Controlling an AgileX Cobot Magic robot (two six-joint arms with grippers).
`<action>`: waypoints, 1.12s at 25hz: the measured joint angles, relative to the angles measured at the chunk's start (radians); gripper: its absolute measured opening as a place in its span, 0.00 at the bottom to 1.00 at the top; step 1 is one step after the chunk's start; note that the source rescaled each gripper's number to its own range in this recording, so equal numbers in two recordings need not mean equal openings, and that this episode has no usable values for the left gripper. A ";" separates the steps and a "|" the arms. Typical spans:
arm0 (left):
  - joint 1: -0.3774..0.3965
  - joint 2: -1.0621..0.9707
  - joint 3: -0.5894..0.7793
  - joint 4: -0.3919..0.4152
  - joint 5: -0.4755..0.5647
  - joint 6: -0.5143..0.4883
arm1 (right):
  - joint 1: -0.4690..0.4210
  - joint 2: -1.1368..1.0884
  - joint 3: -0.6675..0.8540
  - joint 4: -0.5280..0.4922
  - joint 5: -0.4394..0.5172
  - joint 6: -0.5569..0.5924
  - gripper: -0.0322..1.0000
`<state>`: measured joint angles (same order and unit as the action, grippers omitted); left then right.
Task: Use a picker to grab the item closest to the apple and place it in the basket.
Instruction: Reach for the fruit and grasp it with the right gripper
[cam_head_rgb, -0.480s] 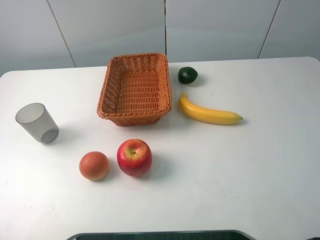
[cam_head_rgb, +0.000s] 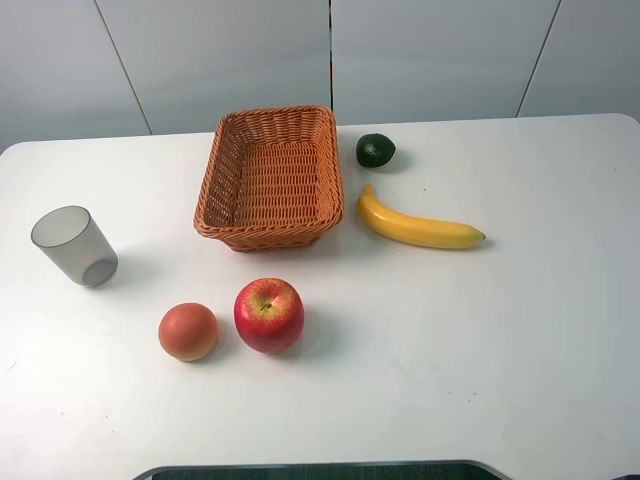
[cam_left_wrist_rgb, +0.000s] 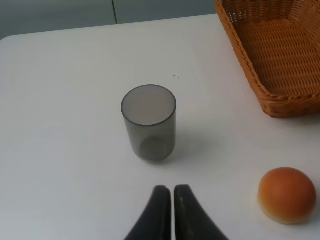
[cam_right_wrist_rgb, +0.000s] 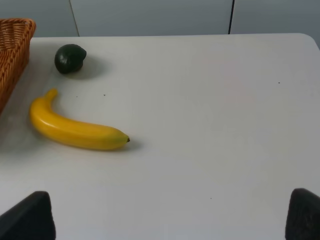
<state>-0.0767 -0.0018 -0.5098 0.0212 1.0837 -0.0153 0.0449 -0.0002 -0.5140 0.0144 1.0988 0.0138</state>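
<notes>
The basket (cam_head_rgb: 272, 178) stands empty at the far side. Nearer me the apple (cam_head_rgb: 268, 314) has the orange (cam_head_rgb: 188, 331) just beside it, hence my target. My left pincer (cam_left_wrist_rgb: 172, 190) is pressed closed high above the table. My right pincer (cam_right_wrist_rgb: 167, 201) gapes wide, holding nothing.

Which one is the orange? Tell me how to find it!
Find the woven basket on the white table. Nearer the front sits a red apple. The orange lies just beside it, on the grey cup's side: smaller, plain orange-coloured.
</notes>
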 joint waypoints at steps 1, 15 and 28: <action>0.000 0.000 0.000 0.000 0.000 0.000 | 0.000 0.000 0.000 0.000 0.000 0.000 1.00; 0.000 0.000 0.000 0.000 0.000 0.000 | 0.000 0.000 0.000 0.000 0.000 0.000 1.00; 0.000 0.000 0.000 0.000 0.000 0.000 | 0.000 0.045 -0.011 0.016 0.011 0.003 1.00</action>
<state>-0.0767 -0.0018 -0.5098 0.0212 1.0837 -0.0153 0.0449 0.0450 -0.5250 0.0301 1.1100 0.0167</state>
